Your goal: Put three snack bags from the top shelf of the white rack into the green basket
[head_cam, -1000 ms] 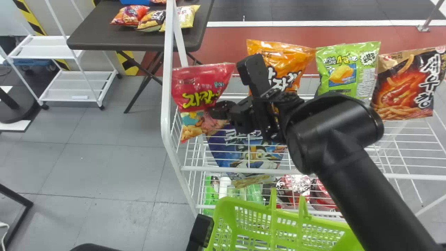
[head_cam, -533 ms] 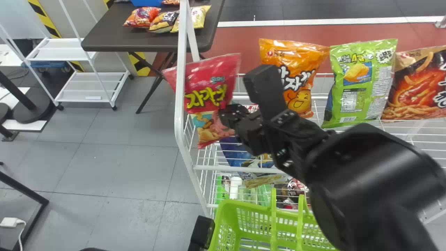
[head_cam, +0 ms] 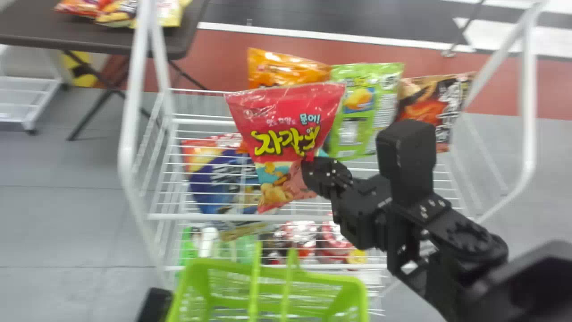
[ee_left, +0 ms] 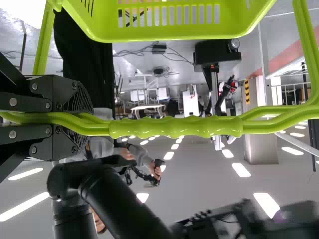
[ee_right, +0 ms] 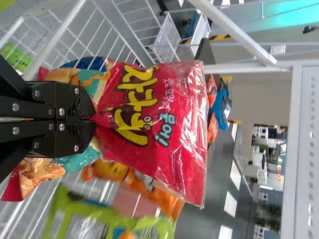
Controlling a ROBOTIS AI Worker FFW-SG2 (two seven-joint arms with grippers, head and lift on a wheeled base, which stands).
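Pinching fold of red bag is right hand, bag in air near top shelf of rack. Behind it, orange bag, green bag, dark bag. Left hand is pressed on handle of green basket. Farther back, counter with other bags.
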